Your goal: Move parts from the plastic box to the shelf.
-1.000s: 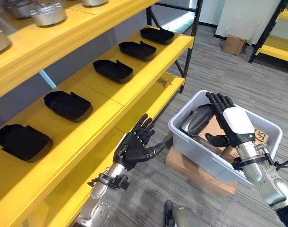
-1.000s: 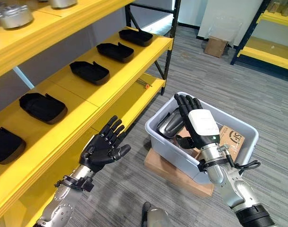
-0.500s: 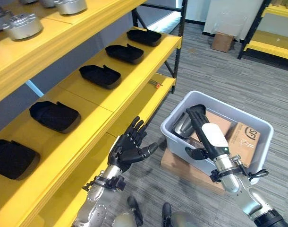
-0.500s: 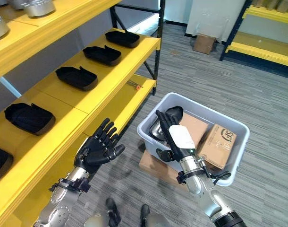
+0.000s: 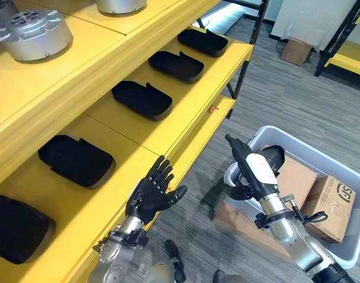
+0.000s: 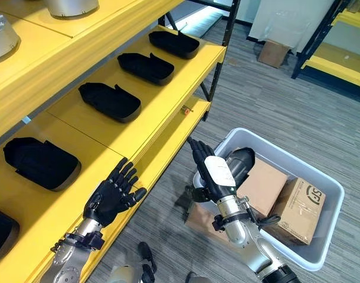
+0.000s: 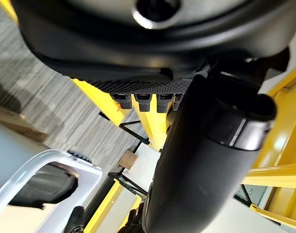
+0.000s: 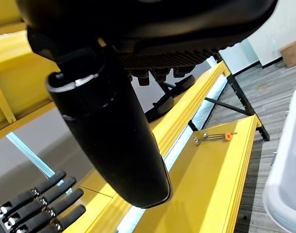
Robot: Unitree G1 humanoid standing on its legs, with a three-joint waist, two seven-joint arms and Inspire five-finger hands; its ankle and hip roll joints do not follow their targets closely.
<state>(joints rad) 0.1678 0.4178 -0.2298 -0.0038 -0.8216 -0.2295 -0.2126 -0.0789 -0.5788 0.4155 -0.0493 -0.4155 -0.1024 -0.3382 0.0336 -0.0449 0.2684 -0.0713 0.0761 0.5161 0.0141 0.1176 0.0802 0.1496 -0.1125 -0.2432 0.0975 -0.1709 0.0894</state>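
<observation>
Yellow shelf [image 5: 186, 100] with black parts [image 5: 141, 99]

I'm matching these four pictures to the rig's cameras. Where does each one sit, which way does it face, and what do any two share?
Left eye view: on the head, looking down at the yellow shelf and grey plastic box; both arms, left hand and right hand open.
Right eye view: beside it, same scene.
Left wrist view: on the left wrist, facing along its thumb towards the box.
Right wrist view: on the right wrist, facing the shelf.
Shared: the right wrist view also catches the left hand's fingers; both eyes show the black trays.
</observation>
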